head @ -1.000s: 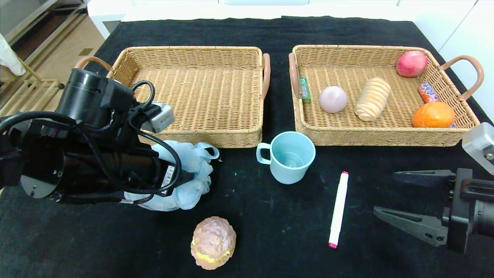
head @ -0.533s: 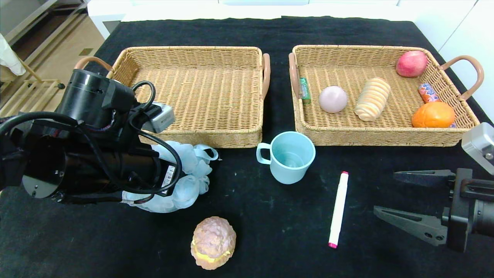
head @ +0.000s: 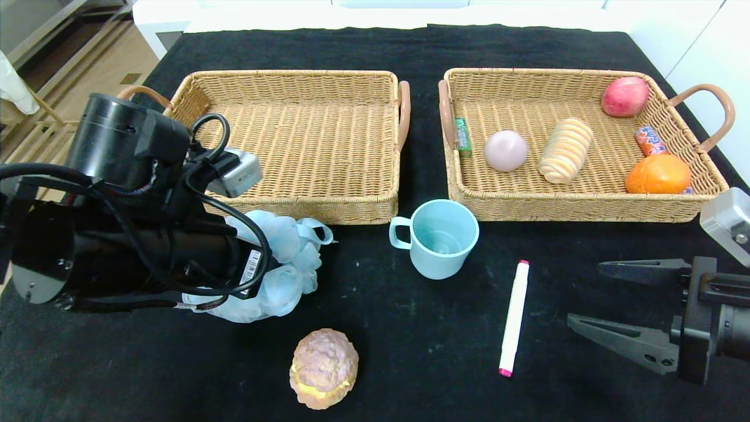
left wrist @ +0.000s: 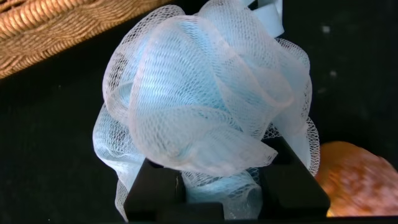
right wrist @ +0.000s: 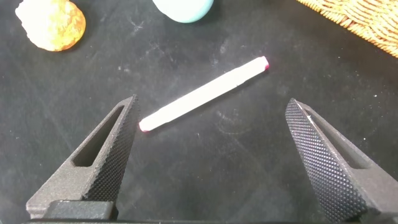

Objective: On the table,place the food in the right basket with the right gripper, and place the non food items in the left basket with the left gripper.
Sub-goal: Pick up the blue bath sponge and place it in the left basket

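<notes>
Head view: the left gripper grips the blue bath puff beside the left basket; cup, marker and bun lie nearby; right gripper wide open.

Left end effector mostly buried in blue bath pouf

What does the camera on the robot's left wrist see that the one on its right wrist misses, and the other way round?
Only the left wrist view shows the blue mesh bath sponge, bulging between the left pincer's fingers, with a corner of the left basket behind it.

Only the right wrist view shows the white marker lying flat between the wide-open fingers of the right pincer, the bottom of the blue cup, and an edge of the right basket.

Both show the black table and the bread roll.
</notes>
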{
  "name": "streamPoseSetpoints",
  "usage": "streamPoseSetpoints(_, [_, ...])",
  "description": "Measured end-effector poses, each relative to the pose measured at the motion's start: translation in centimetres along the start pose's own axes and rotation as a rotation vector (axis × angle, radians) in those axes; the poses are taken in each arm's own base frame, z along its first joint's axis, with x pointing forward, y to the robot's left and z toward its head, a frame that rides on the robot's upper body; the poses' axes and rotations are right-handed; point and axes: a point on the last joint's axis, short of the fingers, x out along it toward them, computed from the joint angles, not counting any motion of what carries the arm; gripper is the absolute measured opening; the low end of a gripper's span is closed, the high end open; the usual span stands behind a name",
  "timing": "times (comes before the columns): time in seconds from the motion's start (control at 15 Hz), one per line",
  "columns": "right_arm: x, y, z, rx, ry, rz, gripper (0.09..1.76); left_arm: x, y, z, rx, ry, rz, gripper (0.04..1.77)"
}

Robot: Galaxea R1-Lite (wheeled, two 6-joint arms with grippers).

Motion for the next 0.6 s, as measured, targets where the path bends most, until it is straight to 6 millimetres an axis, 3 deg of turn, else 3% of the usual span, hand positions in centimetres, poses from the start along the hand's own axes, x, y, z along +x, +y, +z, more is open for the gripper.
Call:
streamPoseSetpoints(0.33, [0.0, 0.0, 0.0, 0.0, 0.001, 0.0, 1.71, -4.7, -0.1, 0.3, 0.007, -0.121, -0.07, 0.57])
streamPoseSetpoints(0.6, [0.0, 0.0, -0.1, 0.001, 0.003, 0.001, 1.71, -6.9, 0.5, 0.9, -0.017, -0.208, -0.061, 0.56])
